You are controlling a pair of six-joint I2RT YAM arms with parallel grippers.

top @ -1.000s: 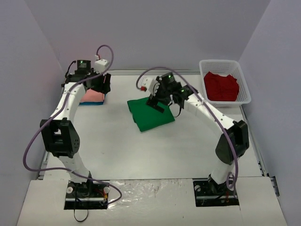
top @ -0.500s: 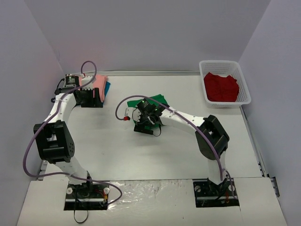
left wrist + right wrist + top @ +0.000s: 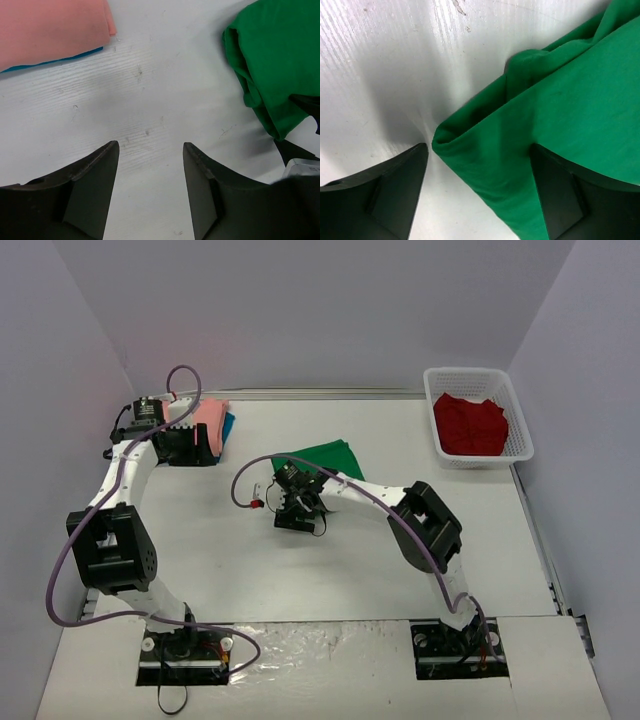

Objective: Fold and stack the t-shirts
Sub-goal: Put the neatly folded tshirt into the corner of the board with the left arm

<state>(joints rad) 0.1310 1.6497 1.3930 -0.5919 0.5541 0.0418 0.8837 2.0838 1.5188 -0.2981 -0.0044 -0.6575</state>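
A folded bright green t-shirt (image 3: 322, 458) lies mid-table. My right gripper (image 3: 297, 508) is low over its near-left corner. In the right wrist view the gripper (image 3: 477, 170) is open, and the folded green corner (image 3: 560, 115) lies between the two fingers. A salmon-pink t-shirt (image 3: 211, 418) lies folded on a teal-blue one (image 3: 229, 426) at the far left. My left gripper (image 3: 195, 447) is open and empty just beside that stack. Its wrist view (image 3: 150, 165) shows bare table between the fingers, the pink shirt (image 3: 50, 25) at the top left and the green shirt (image 3: 275, 60) at the right. A red t-shirt (image 3: 468, 423) lies in the basket.
A white mesh basket (image 3: 478, 373) stands at the far right corner. Grey walls close in the table on three sides. Purple cables loop from both arms. The right arm stretches across the table's middle.
My right gripper has swung from the green shirt's far side down to its near-left corner. My left gripper has dropped beside the pink and teal stack, which now shows further back.
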